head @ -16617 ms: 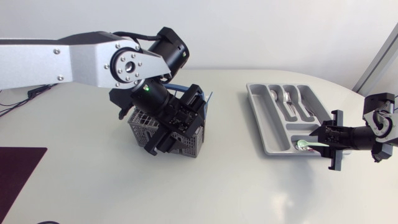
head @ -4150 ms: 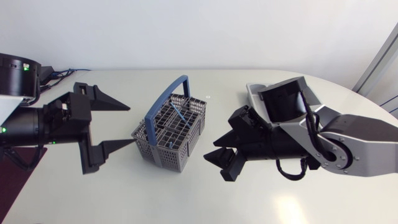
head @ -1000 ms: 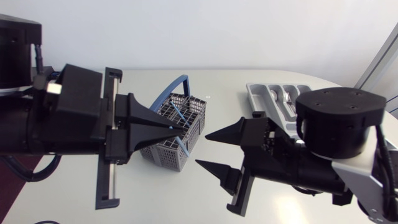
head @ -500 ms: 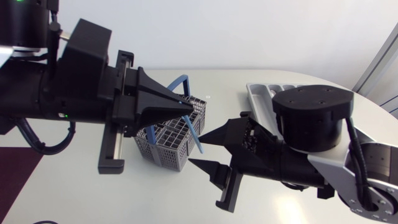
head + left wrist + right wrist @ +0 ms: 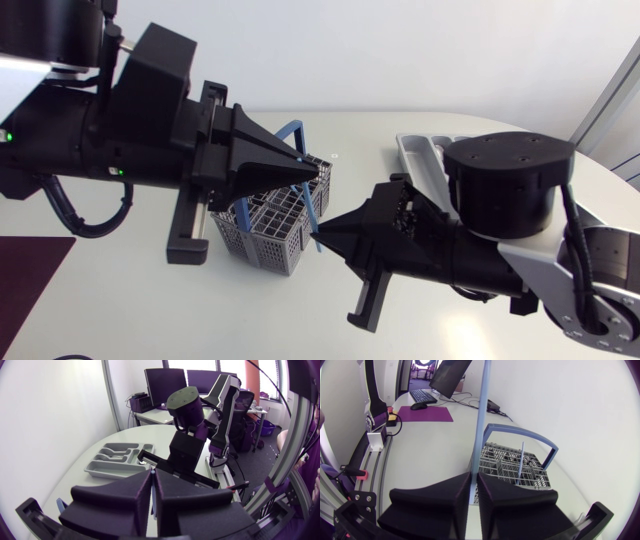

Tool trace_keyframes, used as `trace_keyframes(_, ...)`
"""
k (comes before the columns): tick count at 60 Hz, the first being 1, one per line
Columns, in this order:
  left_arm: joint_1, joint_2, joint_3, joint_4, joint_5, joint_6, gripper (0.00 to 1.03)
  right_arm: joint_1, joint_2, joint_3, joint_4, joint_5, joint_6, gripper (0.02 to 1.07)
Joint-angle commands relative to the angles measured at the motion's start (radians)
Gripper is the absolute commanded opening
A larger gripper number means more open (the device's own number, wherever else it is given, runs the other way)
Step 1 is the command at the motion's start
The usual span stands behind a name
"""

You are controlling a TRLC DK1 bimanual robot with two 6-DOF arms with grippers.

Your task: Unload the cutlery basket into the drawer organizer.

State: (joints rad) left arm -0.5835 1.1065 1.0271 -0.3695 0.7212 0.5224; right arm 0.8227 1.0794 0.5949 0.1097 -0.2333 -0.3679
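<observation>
a robotics lab in an office: left arm [image 5: 80,140] and right arm [image 5: 510,190] at a white table [image 5: 130,310], with keyboard [image 5: 422,395], mouse [image 5: 419,406], monitor [image 5: 449,375].

The right gripper [image 5: 474,476] had its jaws clamped on a long blue handle [image 5: 483,420] (upright), the cutlery basket [image 5: 507,466] standing just ahead on the desk [image 5: 420,450].

Left arm [image 5: 90,150]: blocky matte black, small green lights, looping black cable. Right arm [image 5: 560,290]: silver-grey link, round black joint. Left pincer [image 5: 316,172] and right pincer [image 5: 320,233]: broad black wedges.
</observation>
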Motion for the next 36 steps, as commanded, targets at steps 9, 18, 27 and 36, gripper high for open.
trace_keyframes(9,0.005,0.021,0.047,0.009,-0.003,-0.028,0.11,-0.005,0.007,0.019,0.008,-0.017,-0.025,0.08)
trace_keyframes(18,0.008,0.033,0.087,0.014,-0.003,-0.059,0.41,-0.028,0.001,0.017,-0.031,-0.040,-0.023,0.08)
trace_keyframes(27,0.039,0.069,0.154,0.029,-0.005,-0.114,0.95,-0.050,-0.041,-0.007,-0.082,-0.055,-0.026,0.08)
trace_keyframes(36,0.116,0.108,0.208,0.084,-0.006,-0.190,0.99,-0.102,-0.090,-0.030,-0.145,-0.070,-0.042,0.08)
